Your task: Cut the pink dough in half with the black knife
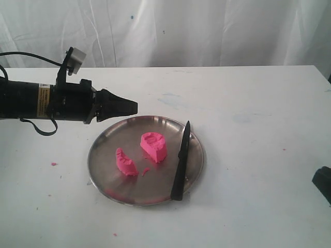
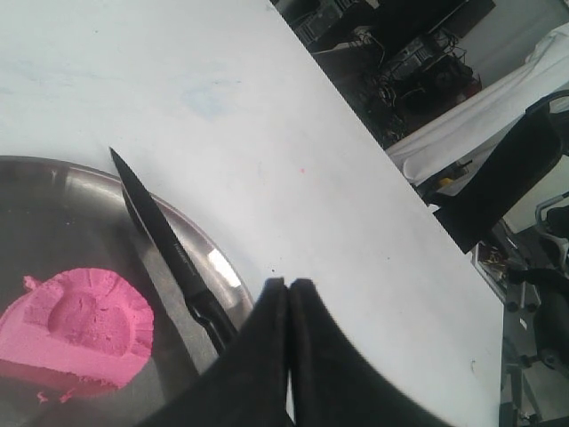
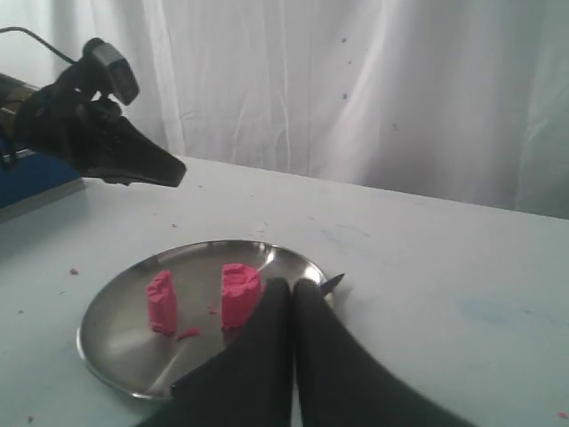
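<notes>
Black and pointy, the left gripper hangs over the left side of the white table, just by the far-left edge of the steel plate. Its two fingers are pressed tight together with nothing between them. On the plate the pink dough lies in two pieces, apart from each other: a small piece on the left and a bigger piece near the middle. Right of them the black knife lies flat on the plate, its tip toward the far rim, free of both grippers. The right gripper is squeezed closed and holds nothing.
</notes>
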Action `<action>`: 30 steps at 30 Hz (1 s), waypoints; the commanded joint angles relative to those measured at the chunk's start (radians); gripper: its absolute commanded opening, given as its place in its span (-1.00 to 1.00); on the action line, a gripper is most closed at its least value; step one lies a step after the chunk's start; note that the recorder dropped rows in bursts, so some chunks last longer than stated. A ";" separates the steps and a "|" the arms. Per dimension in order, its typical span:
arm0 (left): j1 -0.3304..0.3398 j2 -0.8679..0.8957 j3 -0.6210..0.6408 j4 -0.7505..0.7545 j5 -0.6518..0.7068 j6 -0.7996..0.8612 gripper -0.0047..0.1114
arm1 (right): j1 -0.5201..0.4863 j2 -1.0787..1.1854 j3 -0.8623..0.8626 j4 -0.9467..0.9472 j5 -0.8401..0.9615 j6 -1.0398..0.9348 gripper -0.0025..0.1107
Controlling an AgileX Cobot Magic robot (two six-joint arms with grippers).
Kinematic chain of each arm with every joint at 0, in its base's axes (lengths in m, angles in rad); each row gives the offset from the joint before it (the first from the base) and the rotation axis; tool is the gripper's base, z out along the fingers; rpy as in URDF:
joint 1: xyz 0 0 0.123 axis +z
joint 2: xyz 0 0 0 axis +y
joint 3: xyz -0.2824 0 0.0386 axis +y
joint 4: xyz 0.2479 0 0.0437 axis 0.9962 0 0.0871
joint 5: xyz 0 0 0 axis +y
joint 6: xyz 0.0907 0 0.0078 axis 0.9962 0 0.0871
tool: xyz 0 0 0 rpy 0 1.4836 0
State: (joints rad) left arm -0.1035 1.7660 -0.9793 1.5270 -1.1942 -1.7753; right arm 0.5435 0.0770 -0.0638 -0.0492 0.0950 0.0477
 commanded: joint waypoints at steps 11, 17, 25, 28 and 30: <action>-0.001 -0.013 0.005 0.007 -0.008 0.003 -0.92 | -0.191 -0.045 0.064 0.063 0.030 0.017 -0.96; -0.001 -0.013 0.005 0.007 -0.008 0.003 -0.92 | -0.192 -0.077 0.064 0.061 0.072 0.017 -0.96; -0.001 -0.013 0.005 0.007 -0.007 0.003 -0.92 | -0.192 -0.077 0.064 0.061 0.066 0.017 -0.96; -0.001 -0.013 0.005 0.007 -0.007 0.003 -0.92 | -0.192 -0.077 0.064 0.061 0.066 0.017 -0.96; -0.001 -0.013 0.005 0.007 -0.007 0.003 -0.92 | -0.192 -0.077 0.064 0.061 0.066 0.017 -0.96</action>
State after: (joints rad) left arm -0.1035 1.7660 -0.9793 1.5270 -1.1942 -1.7753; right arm 0.3594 0.0064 -0.0044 0.0109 0.1625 0.0630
